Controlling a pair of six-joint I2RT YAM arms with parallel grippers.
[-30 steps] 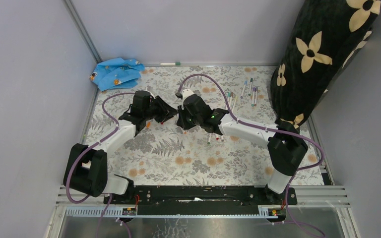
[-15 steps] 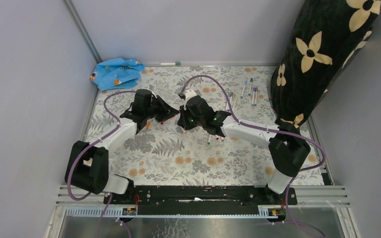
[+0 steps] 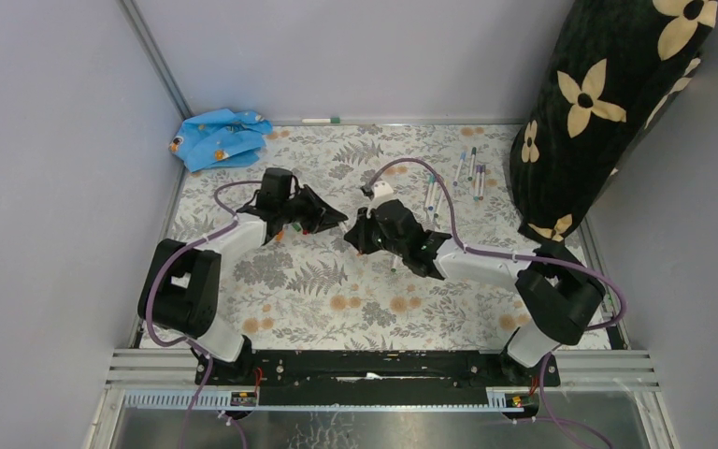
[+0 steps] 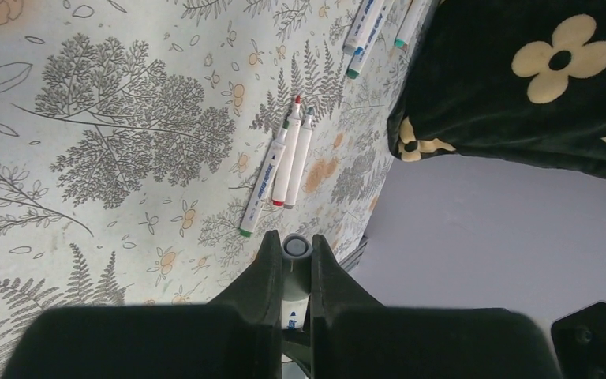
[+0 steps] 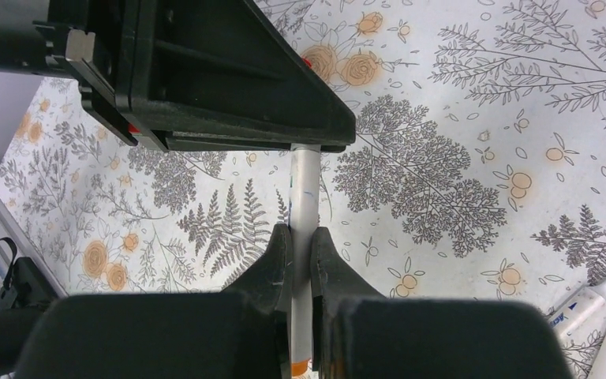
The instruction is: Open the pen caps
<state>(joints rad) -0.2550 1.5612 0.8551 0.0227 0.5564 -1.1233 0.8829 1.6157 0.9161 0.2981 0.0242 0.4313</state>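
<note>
One white-barrelled pen (image 5: 305, 185) spans between my two grippers above the table. In the left wrist view my left gripper (image 4: 294, 242) is shut on the pen's grey cap (image 4: 296, 248), which sits on the barrel. My right gripper (image 5: 301, 234) is shut on the white barrel; an orange end (image 5: 300, 368) shows behind its fingers. From above, the left gripper (image 3: 335, 220) and right gripper (image 3: 355, 234) meet tip to tip mid-table, with a short piece of the white pen showing between them. Three more pens (image 4: 282, 167) lie side by side on the cloth.
Several loose pens (image 3: 456, 176) lie at the back right beside a black flowered cushion (image 3: 608, 103). A blue cloth (image 3: 220, 138) sits in the back left corner, and one pen (image 3: 321, 121) lies along the back wall. A small orange cap (image 3: 280, 236) lies by the left arm.
My left gripper has shut on the pen's grey cap. Both grippers have shifted to the right together, the left arm reaching out and the right arm drawing back.
</note>
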